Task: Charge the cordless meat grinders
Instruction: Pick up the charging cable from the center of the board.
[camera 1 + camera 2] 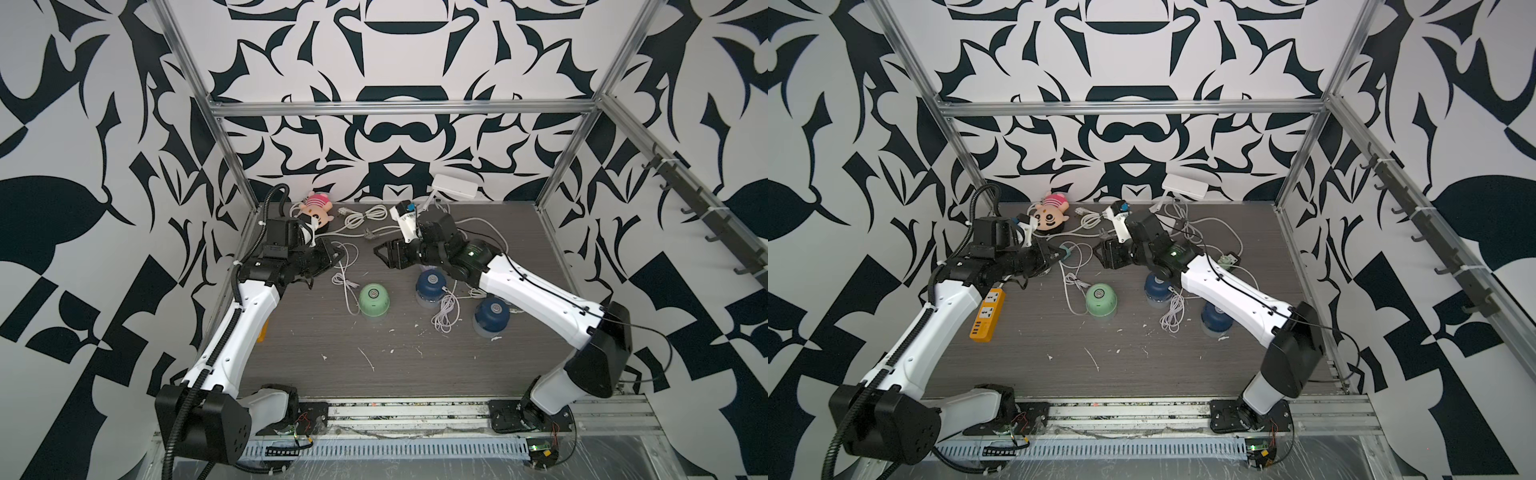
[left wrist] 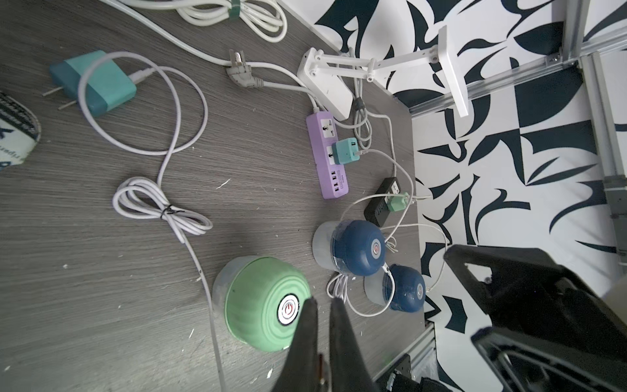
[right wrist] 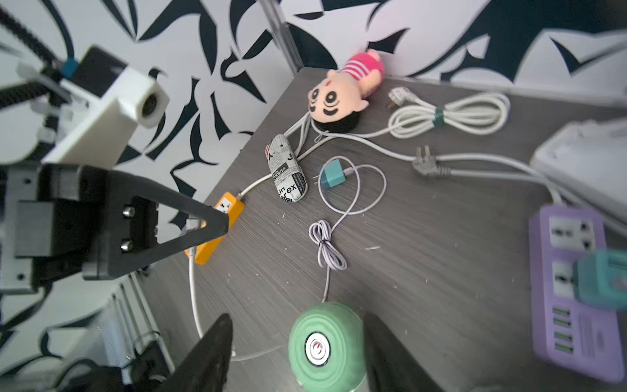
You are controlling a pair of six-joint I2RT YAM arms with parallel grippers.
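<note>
The mint green grinder (image 1: 374, 300) stands mid-table, with two navy grinders (image 1: 432, 286) (image 1: 492, 316) to its right; white cables run into both navy ones. A thin white cable leads from my left gripper past the green grinder (image 3: 324, 342) to a teal adapter (image 3: 330, 174) that lies on the table with bare prongs. My right gripper (image 3: 297, 315) is open and hovers above the far side of the green grinder, holding nothing. My left gripper (image 2: 323, 300) is shut on the plug of the thin white cable, raised at the far left near the adapter.
A purple power strip (image 2: 327, 156) holds a teal adapter (image 2: 344, 152). A black strip (image 2: 383, 200) holds a green one. An orange strip (image 1: 988, 313) lies under my left arm. A plush doll (image 1: 318, 208), a coiled white cord (image 1: 365, 216) and a newsprint roll (image 3: 286, 169) sit at the back.
</note>
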